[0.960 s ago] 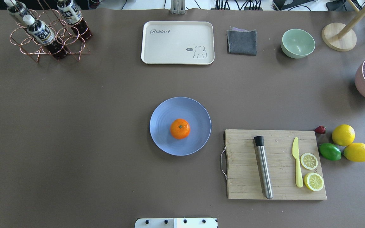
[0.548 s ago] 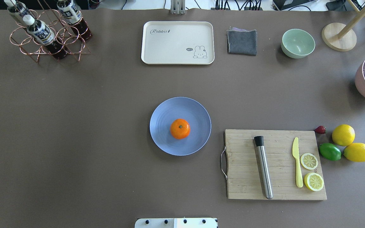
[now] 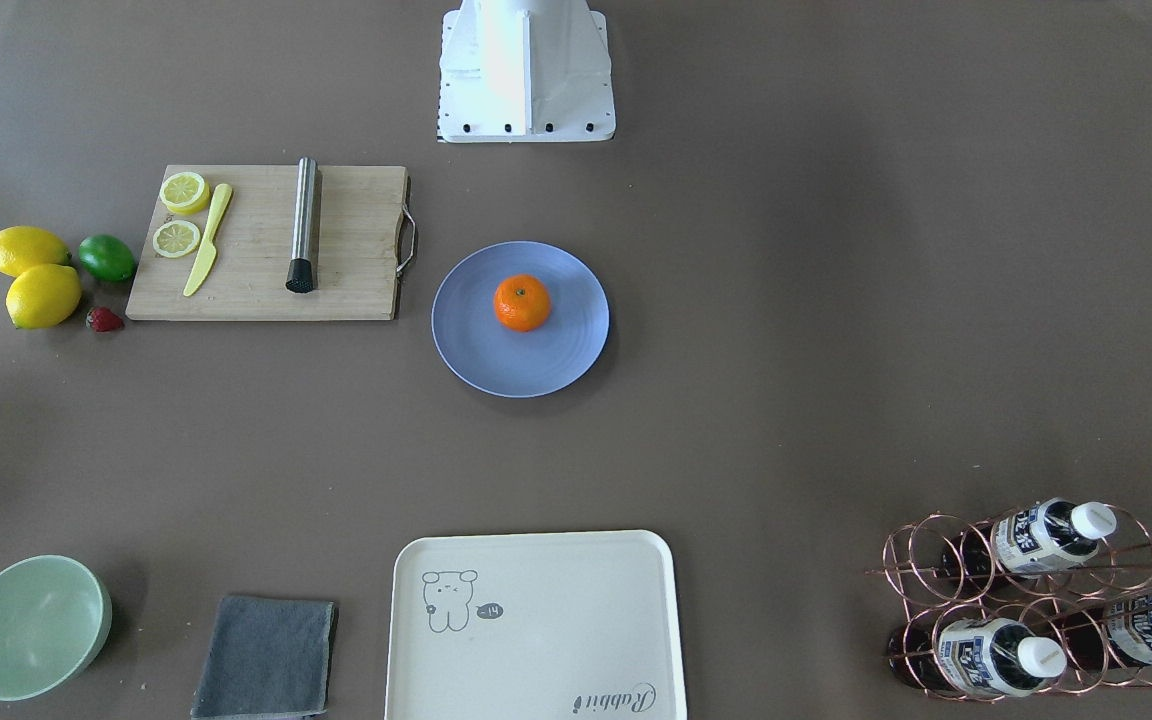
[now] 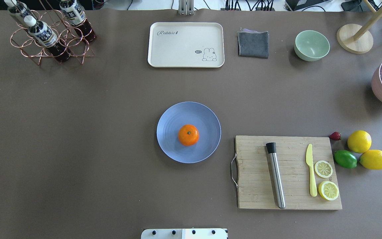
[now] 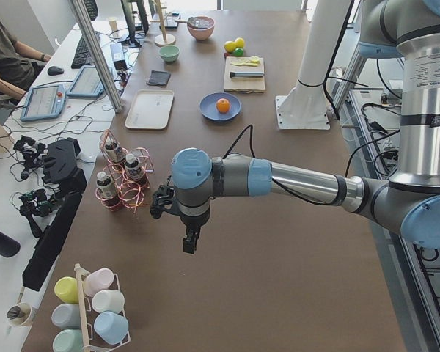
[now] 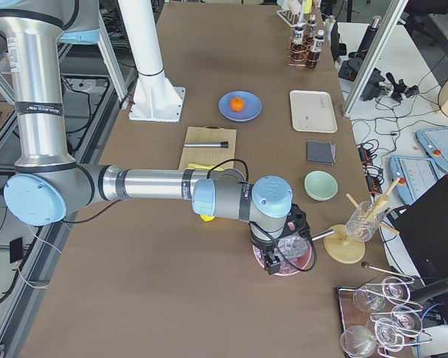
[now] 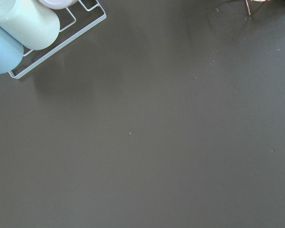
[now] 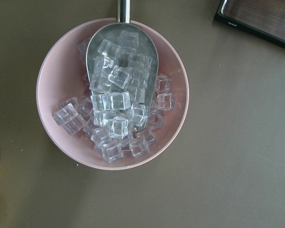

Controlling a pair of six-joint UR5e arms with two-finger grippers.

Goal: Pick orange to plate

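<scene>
The small bright orange rests near the middle of the round periwinkle-blue plate, stem dot up; the front-facing view shows the same orange on the plate. Neither gripper is near them. My left gripper hangs far off at the table's left end, beside a bottle rack, and shows only in the left side view, so I cannot tell its state. My right gripper hovers over a pink bowl of ice at the right end; its state cannot be told either.
A wooden cutting board with a steel muddler, yellow knife and lemon slices lies right of the plate. Two lemons, a lime and a strawberry sit beyond it. Cream tray, grey cloth, green bowl and copper bottle rack line the far edge.
</scene>
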